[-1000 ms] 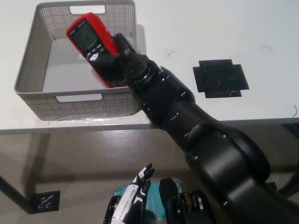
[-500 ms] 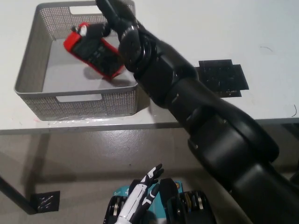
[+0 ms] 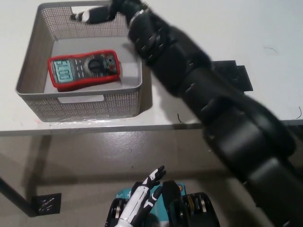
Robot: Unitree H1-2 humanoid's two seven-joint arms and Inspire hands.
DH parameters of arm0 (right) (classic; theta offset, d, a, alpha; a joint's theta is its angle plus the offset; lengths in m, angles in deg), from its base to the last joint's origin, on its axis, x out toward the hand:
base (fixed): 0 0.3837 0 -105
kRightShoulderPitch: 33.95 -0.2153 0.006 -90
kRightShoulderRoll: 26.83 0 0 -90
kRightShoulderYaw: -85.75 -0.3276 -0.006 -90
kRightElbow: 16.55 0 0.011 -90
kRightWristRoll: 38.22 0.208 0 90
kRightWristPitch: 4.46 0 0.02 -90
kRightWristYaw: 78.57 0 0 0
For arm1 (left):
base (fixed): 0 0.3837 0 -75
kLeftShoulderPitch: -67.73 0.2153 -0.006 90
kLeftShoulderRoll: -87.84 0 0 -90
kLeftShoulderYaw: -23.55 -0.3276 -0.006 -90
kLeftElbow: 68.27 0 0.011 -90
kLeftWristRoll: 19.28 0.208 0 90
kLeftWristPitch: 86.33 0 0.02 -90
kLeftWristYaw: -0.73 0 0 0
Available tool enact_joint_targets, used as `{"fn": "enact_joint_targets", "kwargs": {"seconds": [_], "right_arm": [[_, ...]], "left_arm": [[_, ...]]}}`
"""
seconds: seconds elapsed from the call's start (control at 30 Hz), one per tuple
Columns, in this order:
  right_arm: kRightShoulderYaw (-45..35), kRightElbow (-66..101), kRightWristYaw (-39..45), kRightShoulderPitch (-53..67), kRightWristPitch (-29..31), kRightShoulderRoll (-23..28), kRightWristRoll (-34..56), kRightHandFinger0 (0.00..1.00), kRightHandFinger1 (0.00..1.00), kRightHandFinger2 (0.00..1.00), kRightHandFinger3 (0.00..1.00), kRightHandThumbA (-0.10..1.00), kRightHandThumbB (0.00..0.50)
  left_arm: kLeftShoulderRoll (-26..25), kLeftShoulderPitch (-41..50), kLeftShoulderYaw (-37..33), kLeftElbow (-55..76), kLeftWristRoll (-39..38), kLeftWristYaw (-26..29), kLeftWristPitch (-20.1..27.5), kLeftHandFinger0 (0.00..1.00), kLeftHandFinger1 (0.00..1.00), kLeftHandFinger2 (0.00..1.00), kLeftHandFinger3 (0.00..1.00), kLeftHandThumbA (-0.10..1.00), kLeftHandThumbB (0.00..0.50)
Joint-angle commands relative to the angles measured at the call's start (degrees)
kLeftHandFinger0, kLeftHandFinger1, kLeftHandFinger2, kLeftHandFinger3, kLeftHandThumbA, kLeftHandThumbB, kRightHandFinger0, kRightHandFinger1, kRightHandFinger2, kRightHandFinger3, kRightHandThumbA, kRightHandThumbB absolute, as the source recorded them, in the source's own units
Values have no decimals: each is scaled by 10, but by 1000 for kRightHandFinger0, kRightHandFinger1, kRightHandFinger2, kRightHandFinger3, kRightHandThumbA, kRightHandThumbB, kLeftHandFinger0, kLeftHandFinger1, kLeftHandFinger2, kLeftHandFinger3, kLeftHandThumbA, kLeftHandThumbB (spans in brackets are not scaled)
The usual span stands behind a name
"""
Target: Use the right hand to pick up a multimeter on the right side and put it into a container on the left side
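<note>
A red multimeter [image 3: 84, 69] with a lit display lies flat inside the grey perforated basket [image 3: 29, 56] on the left of the white table. My black right hand [image 3: 102, 13] hovers over the basket's far rim, fingers spread and holding nothing, clear of the multimeter. The black right arm [image 3: 189, 80] stretches diagonally across the table from the lower right. My white left hand [image 3: 142, 198] rests low at the bottom, below the table edge, fingers apart and empty.
A black square mat [image 3: 232, 75] lies on the table's right side, partly hidden by the arm. The table's front edge [image 3: 71, 127] runs just below the basket. A small black floor marker [image 3: 46, 204] sits at lower left.
The right hand let go of the multimeter, which dropped from a tilted hold to lie flat in the basket. The hand rose toward the basket's far rim.
</note>
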Motion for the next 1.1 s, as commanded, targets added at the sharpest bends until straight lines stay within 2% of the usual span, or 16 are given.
{"fn": "enact_joint_targets", "kwargs": {"seconds": [0.0,0.1,0.17,0.2,0.23,0.33,0.4,0.43,0.47,0.6,0.7,0.83,0.97,1.03,1.07], "right_arm": [[-40,112,47,-3,42,68,33,1000,1000,1000,1000,1000,458],[-62,278,80,57,1,115,44,1000,1000,1000,1000,1000,470],[-99,457,102,126,-45,146,85,1000,1000,1000,1000,1000,456],[-103,483,104,135,-57,147,88,1000,1000,1000,1000,1000,457],[-131,586,107,174,-80,152,134,1000,1000,1000,1000,1000,455],[-169,732,104,232,-120,147,215,1000,1000,1000,1000,1000,463],[-182,822,98,274,-148,148,252,1000,1000,1000,1000,1000,477],[-180,887,92,314,-151,151,259,1000,1000,1000,1000,1000,443],[-179,904,92,324,-152,153,260,1000,1000,1000,1000,1000,436],[-158,1054,74,428,-143,154,238,1000,1000,1000,1000,1000,448],[-139,1107,72,477,-132,149,216,1000,1000,1000,1000,1000,457],[-86,1162,74,592,-104,125,166,1000,1000,1000,1000,1000,500],[-31,1170,81,680,-85,94,130,1000,1000,1000,1000,1000,500],[-15,1169,85,701,-82,89,143,1000,1000,1000,1000,1000,500],[-4,1170,89,716,-79,86,138,1000,1000,1000,1000,1000,481]], "left_arm": [[0,-3,1,20,0,-4,24,1000,1000,1000,1000,1000,420],[-4,2,6,24,2,-3,24,1000,1000,1000,1000,1000,416],[-2,4,12,22,-5,-3,24,1000,1000,1000,1000,1000,423],[-2,5,12,23,-6,-3,24,1000,1000,1000,1000,1000,422],[1,4,15,21,-7,1,24,1000,1000,1000,1000,1000,422],[1,6,15,21,-6,10,24,1000,1000,1000,1000,1000,407],[2,9,20,22,-10,7,24,1000,1000,1000,1000,1000,420],[1,11,22,21,-14,6,24,1000,1000,1000,1000,1000,425],[1,11,22,19,-15,7,24,1000,1000,1000,1000,1000,427],[4,6,27,13,-20,11,24,1000,1000,1000,1000,1000,434],[3,4,29,14,-16,21,24,1000,1000,1000,1000,1000,412],[5,3,35,14,-27,29,24,1000,1000,1000,1000,1000,414],[2,-3,42,14,-37,25,24,1000,1000,1000,1000,1000,407],[2,-5,42,13,-36,25,24,1000,1000,1000,1000,1000,406],[3,-6,42,13,-36,23,24,1000,1000,1000,1000,1000,414]]}}
